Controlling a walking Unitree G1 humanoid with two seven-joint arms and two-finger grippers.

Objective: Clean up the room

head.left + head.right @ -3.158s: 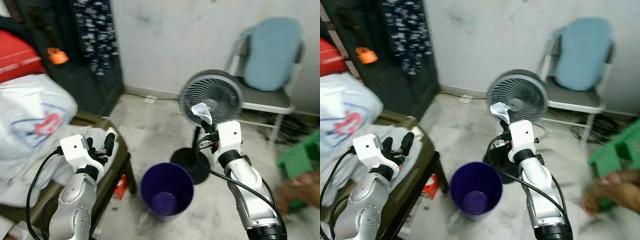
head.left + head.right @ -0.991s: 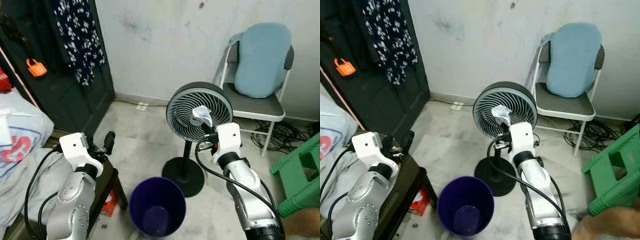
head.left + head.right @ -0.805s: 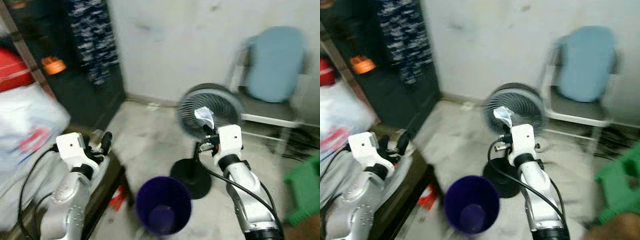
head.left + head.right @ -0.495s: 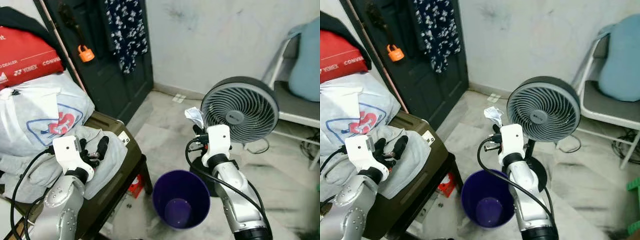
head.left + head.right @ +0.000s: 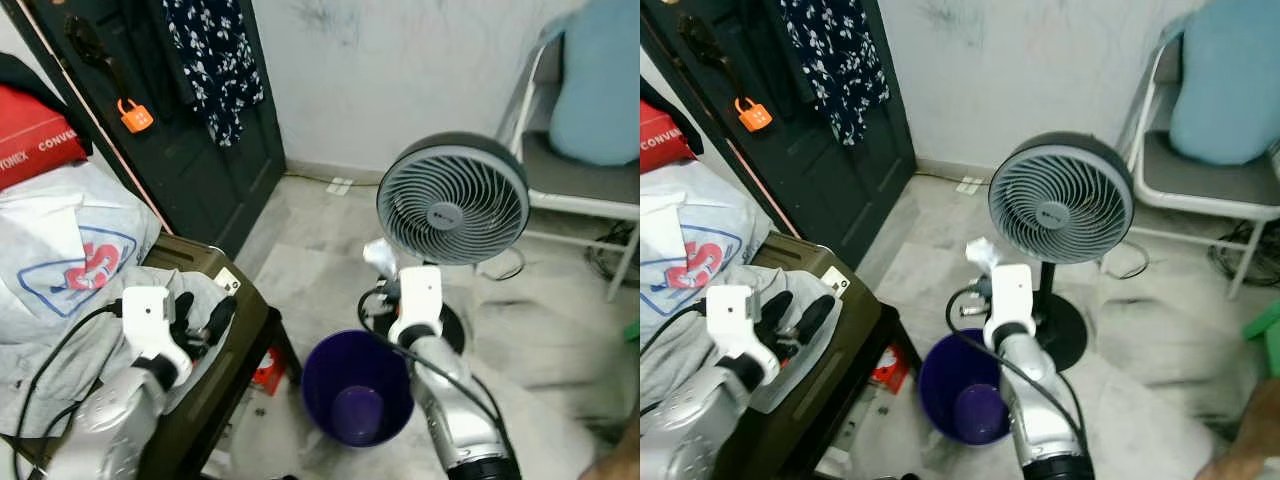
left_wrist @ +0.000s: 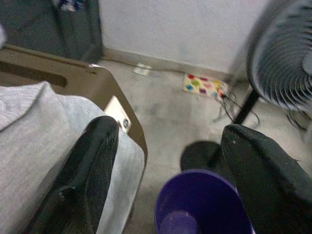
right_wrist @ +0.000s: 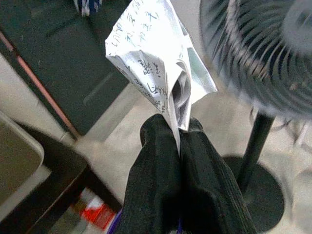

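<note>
Two grippers were raised in front of the robot. The right gripper had its fingers pressed together on a crumpled paper, held up above the purple bin and in front of the standing fan. The left gripper hovered with fingers spread over grey cloth on a dark table beside the bin.

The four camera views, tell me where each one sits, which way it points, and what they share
Head views: from the head, forward and down at the purple bin, fan and both silver arms.
Left wrist view: along the open left gripper, over the grey cloth toward the bin.
Right wrist view: along the right gripper, pinching a crumpled paper before the fan.
All views share the fan.
</note>
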